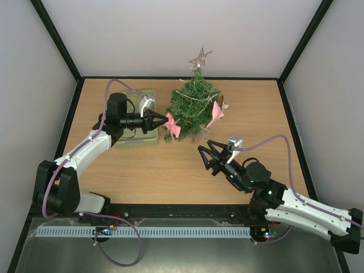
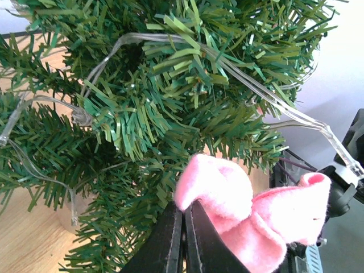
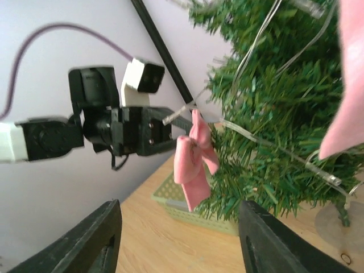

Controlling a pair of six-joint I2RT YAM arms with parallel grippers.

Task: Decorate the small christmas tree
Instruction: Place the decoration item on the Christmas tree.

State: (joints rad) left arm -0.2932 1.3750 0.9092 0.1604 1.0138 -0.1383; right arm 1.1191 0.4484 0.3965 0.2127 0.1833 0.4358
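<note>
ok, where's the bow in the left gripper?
Top view: the pink bow, pinched in the left gripper, sits at the tree's lower left branches, right of the green basket.

I'm seeing the small christmas tree [image 1: 193, 102] showing dark green, a pink bow [image 1: 173, 126] at its eight o'clock, a second pink bow [image 1: 215, 115] at three, a silver star [image 1: 200, 58] at twelve.
</note>
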